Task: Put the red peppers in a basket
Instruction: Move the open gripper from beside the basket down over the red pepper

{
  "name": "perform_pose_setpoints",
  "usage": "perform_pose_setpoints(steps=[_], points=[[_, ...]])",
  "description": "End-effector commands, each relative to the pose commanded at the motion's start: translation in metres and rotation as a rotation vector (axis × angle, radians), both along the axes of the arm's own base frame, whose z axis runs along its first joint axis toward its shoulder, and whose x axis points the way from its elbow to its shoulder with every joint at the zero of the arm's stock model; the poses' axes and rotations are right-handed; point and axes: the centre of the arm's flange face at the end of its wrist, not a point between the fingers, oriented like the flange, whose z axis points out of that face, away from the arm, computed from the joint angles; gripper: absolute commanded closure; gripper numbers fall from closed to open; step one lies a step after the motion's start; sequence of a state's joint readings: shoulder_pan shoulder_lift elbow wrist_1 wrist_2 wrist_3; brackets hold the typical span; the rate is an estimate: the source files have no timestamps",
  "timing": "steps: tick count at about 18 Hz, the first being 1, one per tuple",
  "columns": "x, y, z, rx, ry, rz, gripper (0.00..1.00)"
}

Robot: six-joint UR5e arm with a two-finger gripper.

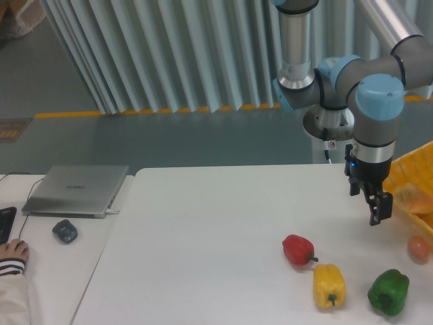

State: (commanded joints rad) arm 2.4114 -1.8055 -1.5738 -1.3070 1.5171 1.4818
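Note:
The red pepper [298, 250] lies on the white table right of centre, its dark stem pointing right. My gripper [377, 210] hangs above the table, up and to the right of the pepper and well apart from it. It looks open, with nothing between its fingers. The yellow-orange basket [414, 175] sits at the right edge of the view, just right of the gripper and partly cut off by the frame.
A yellow pepper [329, 286] and a green pepper [388, 292] lie in front of the red one. A small orange-pink fruit [418, 249] rests near the basket. On the left side table are a laptop [78, 189], a mouse [65, 231] and a person's hand [10, 254].

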Motion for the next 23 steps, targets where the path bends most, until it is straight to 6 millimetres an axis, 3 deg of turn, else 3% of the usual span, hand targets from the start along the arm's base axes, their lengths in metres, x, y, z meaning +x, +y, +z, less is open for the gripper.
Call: perform_pose_setpoints(steps=[5,9,12,16,20,23], points=[[0.001,0.002,-0.002,0.004,-0.007,-0.005,0.00],[0.018,0.021,-0.004,0.028,0.020,0.027,0.00],[0.026,0.017,-0.027,0.023,0.011,0.061,0.00],[0.028,0.018,-0.036,0.053,0.029,0.088,0.00],[0.045,0.048,-0.035,0.097,0.039,0.289,0.00],[0.061,0.059,-0.033,0.103,0.027,0.376,0.00]])
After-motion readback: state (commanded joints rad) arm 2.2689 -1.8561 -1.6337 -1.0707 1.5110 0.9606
